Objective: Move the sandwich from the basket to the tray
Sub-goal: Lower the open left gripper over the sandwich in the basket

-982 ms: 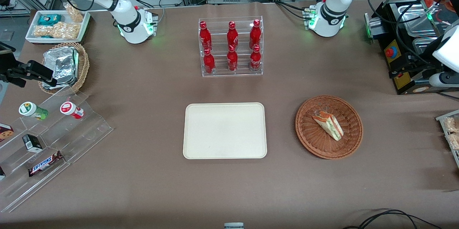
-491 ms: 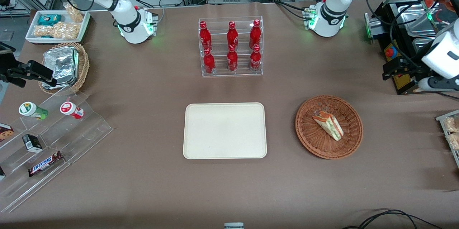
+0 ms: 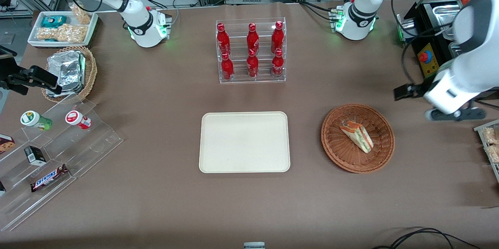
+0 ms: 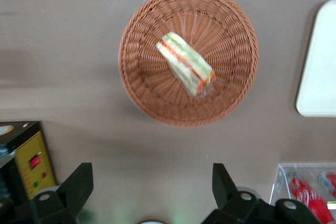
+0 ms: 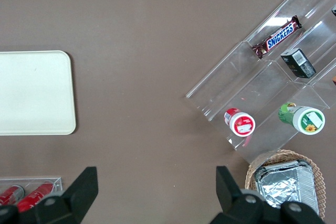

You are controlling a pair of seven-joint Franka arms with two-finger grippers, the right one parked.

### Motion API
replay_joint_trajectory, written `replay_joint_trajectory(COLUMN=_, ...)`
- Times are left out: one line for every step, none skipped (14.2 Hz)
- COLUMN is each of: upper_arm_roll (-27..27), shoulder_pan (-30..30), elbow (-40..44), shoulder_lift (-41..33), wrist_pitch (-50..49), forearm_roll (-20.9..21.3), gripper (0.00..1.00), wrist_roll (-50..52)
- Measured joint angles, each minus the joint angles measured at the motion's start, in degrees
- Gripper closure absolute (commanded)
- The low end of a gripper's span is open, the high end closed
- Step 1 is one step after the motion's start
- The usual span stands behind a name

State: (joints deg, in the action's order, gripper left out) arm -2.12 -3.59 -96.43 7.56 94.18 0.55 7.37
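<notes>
The sandwich, a clear-wrapped wedge with red and green filling, lies in the reddish-brown wicker basket. Both show in the left wrist view, the sandwich in the middle of the basket. The cream tray lies bare beside the basket, toward the parked arm's end; its corner shows in the wrist view. My left gripper is open and empty, high above the bare table just outside the basket's rim, farther from the front camera than the sandwich. The arm's white wrist hangs beside the basket.
A clear rack of red bottles stands farther from the front camera than the tray. A black and yellow control box sits at the working arm's end. A snack tray lies at that table edge. An acrylic stand is at the parked arm's end.
The left arm has swung from the table's edge by the control box toward the basket and nearer to the front camera. The sandwich, basket and tray have not moved.
</notes>
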Motion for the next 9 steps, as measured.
replay_joint_trajectory(upper_arm_roll=-1.0, shoulder_pan=0.0, elbow=-2.3, shoulder_lift=0.5, wrist_pitch=3.4, forearm_roll=1.0, gripper=0.0, wrist_roll=2.4)
replay_joint_trajectory(upper_arm_roll=-1.9, shoulder_pan=-0.1, elbow=-5.0, shoulder_lift=0.9, wrist_pitch=7.0, forearm_roll=1.8, gripper=0.0, wrist_roll=5.2)
replay_joint_trajectory(upper_arm_roll=-2.5, shoulder_pan=-0.1, elbow=-7.8, shoulder_lift=1.2, wrist_pitch=10.6, forearm_roll=2.2, gripper=0.0, wrist_roll=7.6)
replay_joint_trajectory(upper_arm_roll=-2.8, shoulder_pan=-0.2, elbow=-10.6, shoulder_lift=1.3, wrist_pitch=14.2, forearm_roll=2.4, gripper=0.0, wrist_roll=9.9)
replay_joint_trajectory(upper_arm_roll=-3.0, shoulder_pan=-0.2, elbow=-13.1, shoulder_lift=1.5, wrist_pitch=17.6, forearm_roll=2.5, gripper=0.0, wrist_roll=12.6)
replay_joint_trajectory(upper_arm_roll=-3.1, shoulder_pan=-0.2, elbow=-15.0, shoulder_lift=1.8, wrist_pitch=20.5, forearm_roll=2.6, gripper=0.0, wrist_roll=16.2)
replay_joint_trajectory(upper_arm_roll=-3.2, shoulder_pan=-0.2, elbow=-16.4, shoulder_lift=2.3, wrist_pitch=22.7, forearm_roll=2.7, gripper=0.0, wrist_roll=20.4)
replay_joint_trajectory(upper_arm_roll=-3.5, shoulder_pan=-0.2, elbow=-17.3, shoulder_lift=3.0, wrist_pitch=24.6, forearm_roll=2.9, gripper=0.0, wrist_roll=25.5)
replay_joint_trajectory(upper_arm_roll=-3.9, shoulder_pan=-0.2, elbow=-17.7, shoulder_lift=3.8, wrist_pitch=25.9, forearm_roll=3.7, gripper=0.0, wrist_roll=30.9)
